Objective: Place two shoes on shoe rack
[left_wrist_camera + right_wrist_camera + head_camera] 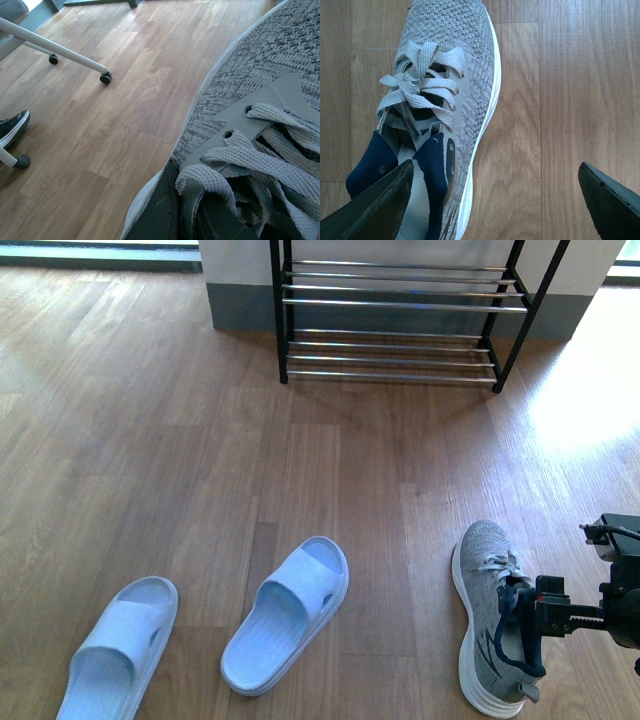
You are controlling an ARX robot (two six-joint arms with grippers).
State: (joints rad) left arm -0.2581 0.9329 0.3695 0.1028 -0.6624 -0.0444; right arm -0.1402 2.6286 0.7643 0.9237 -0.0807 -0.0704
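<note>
- Pale blue slides — two, both seen in the front view.
- Grey knit sneaker — one in the front view. The left wrist view also shows a grey sneaker; I cannot tell whether it is the same one or a second.
- Shoe rack: one, with two rod shelves showing.
- Casters: three.
- Black shoe: one.
</note>
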